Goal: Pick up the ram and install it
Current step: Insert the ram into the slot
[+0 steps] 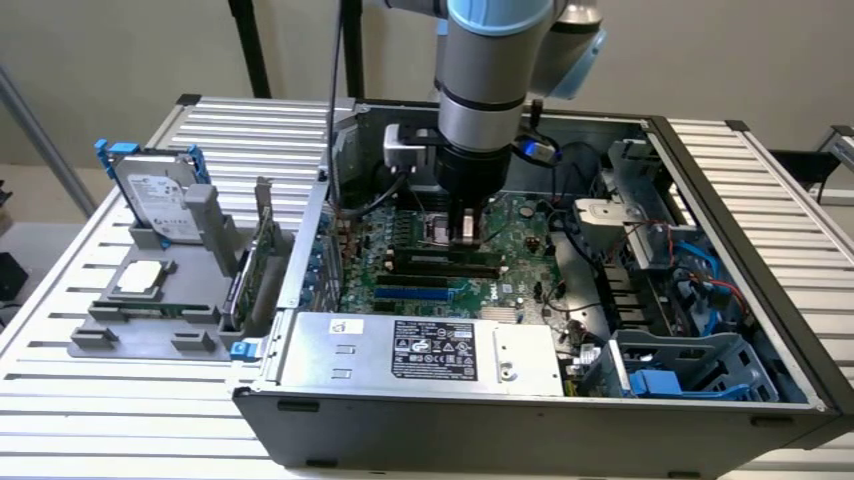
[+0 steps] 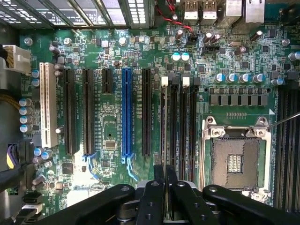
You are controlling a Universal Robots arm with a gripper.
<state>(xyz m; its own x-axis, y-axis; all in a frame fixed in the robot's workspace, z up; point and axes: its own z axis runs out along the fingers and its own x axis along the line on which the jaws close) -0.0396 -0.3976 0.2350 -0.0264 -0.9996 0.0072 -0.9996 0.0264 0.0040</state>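
The ram (image 1: 150,307) looks like the long thin strip standing on edge in my gripper. My gripper (image 1: 465,236) is holding it, inside the open computer case and low over the green motherboard (image 2: 117,126). In the wrist view its fingertips (image 2: 159,174) stand close together above the near end of the black memory slots (image 2: 164,126). The gripper (image 2: 165,174) is shut, and I see the thin edge of the ram between its fingers.
The grey holder on the table at the exterior view's left carries the square silver processor chip, an upright hard drive (image 1: 158,195) and an upright expansion card (image 1: 248,270). Inside the case (image 1: 534,420) are the power supply (image 1: 427,350), the empty processor socket (image 2: 234,161), a blue slot (image 2: 126,112), cables and a blue drive cage (image 1: 681,370).
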